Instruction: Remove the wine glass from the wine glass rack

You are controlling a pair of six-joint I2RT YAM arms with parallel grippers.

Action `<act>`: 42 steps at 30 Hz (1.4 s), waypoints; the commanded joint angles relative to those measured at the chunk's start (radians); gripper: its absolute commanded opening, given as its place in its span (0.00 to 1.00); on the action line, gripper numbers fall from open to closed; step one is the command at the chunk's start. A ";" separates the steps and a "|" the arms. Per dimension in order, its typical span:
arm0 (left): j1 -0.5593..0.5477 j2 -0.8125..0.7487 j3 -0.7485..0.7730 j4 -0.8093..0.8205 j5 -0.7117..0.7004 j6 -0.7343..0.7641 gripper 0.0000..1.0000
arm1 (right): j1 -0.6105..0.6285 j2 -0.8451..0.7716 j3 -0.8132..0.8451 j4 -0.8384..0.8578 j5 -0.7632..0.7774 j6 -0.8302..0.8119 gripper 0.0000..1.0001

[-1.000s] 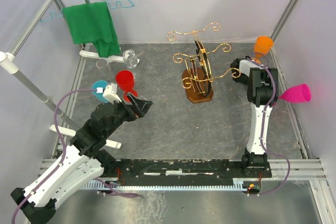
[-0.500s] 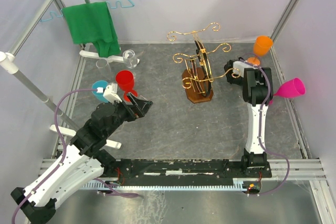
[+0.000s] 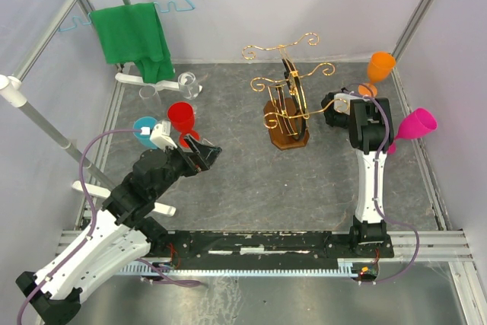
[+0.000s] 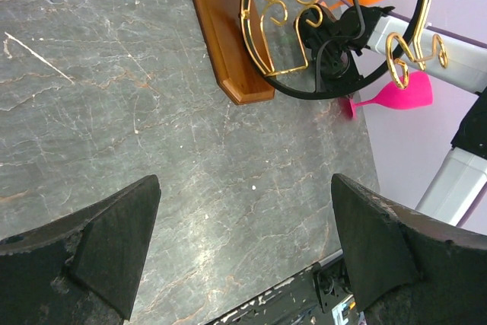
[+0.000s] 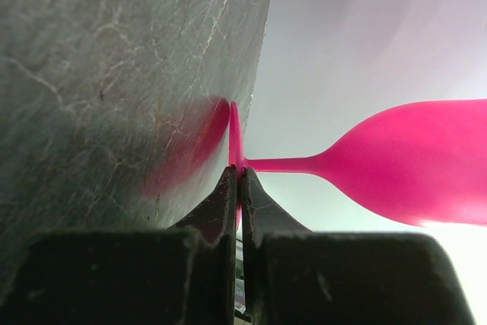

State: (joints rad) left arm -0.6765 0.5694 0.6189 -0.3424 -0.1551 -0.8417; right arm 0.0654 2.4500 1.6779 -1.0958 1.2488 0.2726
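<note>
Right wrist view: a thin pinch that could slip

My right hand (image 5: 237,179) is clamped on the foot rim of the pink wine glass (image 5: 411,161), held nearly upright at the right edge of the desk (image 3: 228,173), clear of the wine glass rack (image 3: 288,104). So thin a pinch could let it swivel or drop, or its bowl strike the wall (image 3: 456,74). My left hand (image 4: 243,188) idles, fingers apart.

No writing, label or number can be read anywhere.
</note>
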 commanded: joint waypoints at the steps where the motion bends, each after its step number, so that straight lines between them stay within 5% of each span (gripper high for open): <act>1: -0.003 0.001 -0.003 0.035 0.002 -0.035 0.99 | 0.018 -0.049 -0.034 0.065 -0.113 -0.027 0.07; 25: -0.003 0.003 -0.018 0.049 0.016 -0.051 0.99 | 0.053 -0.197 -0.124 0.123 -0.435 -0.106 0.36; 42: -0.003 -0.017 -0.015 0.030 0.001 -0.054 0.99 | 0.046 -0.263 -0.084 0.074 -0.973 -0.154 0.50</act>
State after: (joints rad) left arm -0.6765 0.5667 0.6006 -0.3386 -0.1516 -0.8631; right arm 0.1040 2.1979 1.5791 -1.0740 0.6041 0.1116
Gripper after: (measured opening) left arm 0.992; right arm 0.488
